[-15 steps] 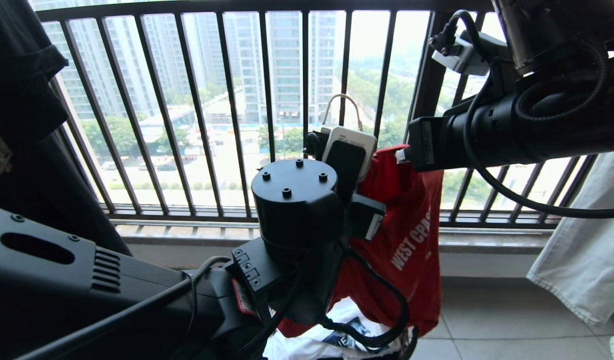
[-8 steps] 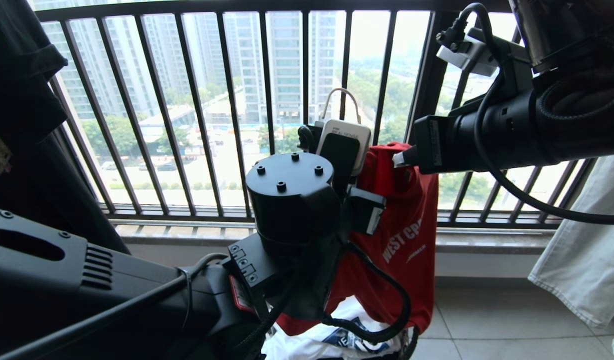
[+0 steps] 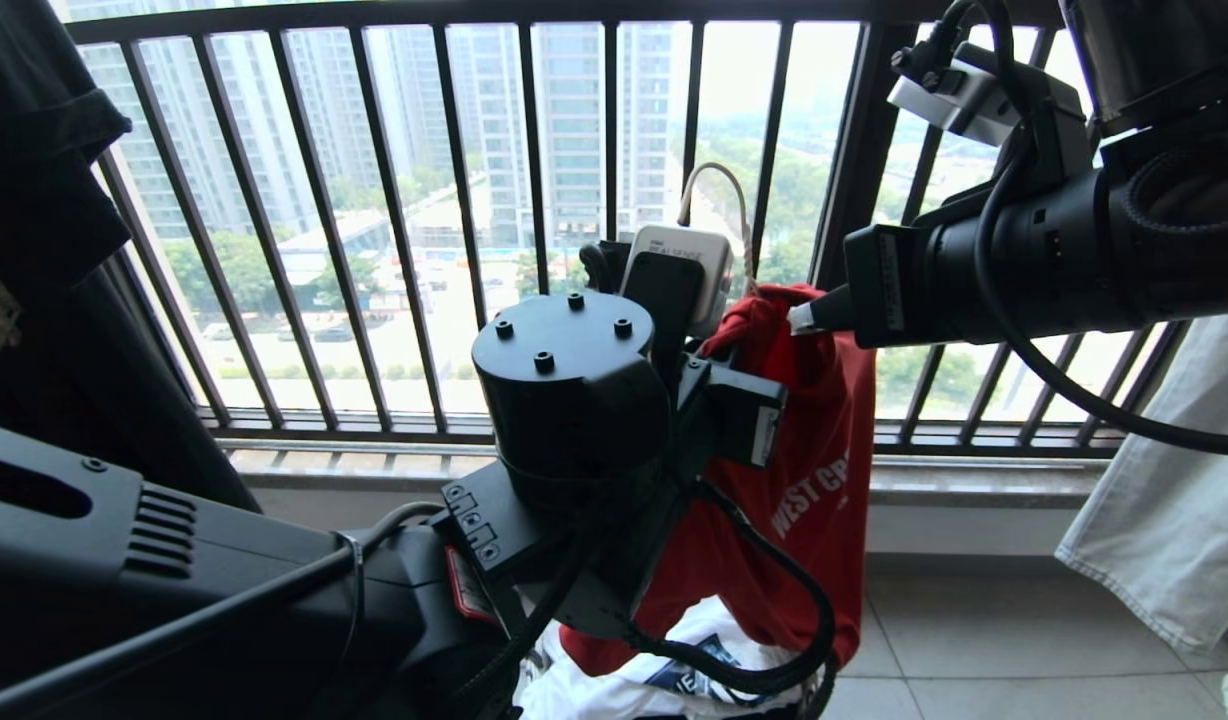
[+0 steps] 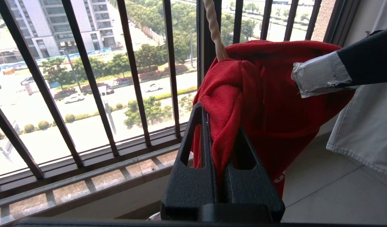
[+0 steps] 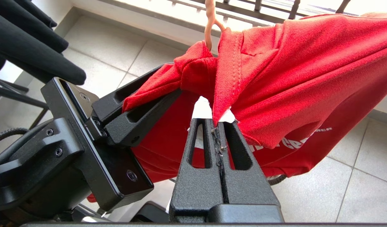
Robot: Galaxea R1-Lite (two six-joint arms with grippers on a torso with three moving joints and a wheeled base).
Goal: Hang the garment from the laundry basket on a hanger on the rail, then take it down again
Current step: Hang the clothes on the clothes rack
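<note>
The red garment [image 3: 814, 480] with white "WEST COAST" lettering hangs bunched in mid-air before the window railing, held by both grippers. My left gripper [image 4: 220, 119] is shut on a thick fold of its red cloth near the collar. My right gripper [image 5: 217, 121], its tips wrapped in white tape, is shut on the cloth's edge close by, coming from the right [image 3: 804, 318]. The hanger's thin pale hook [image 3: 719, 180] sticks up out of the bunched collar; the rest of the hanger is hidden inside the garment. The laundry basket is hidden below my left arm, and the rail is out of view.
A black shirt [image 3: 34, 200] hangs at the left and a white cloth [image 3: 1164, 500] at the right. The dark barred window railing [image 3: 534, 200] stands just behind the garment. A white printed T-shirt [image 3: 664, 675] lies low beneath it, above the tiled floor [image 3: 974, 640].
My left wrist has turned a little and the hanger's hook has shifted to the right. The right arm has edged to the right. Both grippers keep their hold on the garment.
</note>
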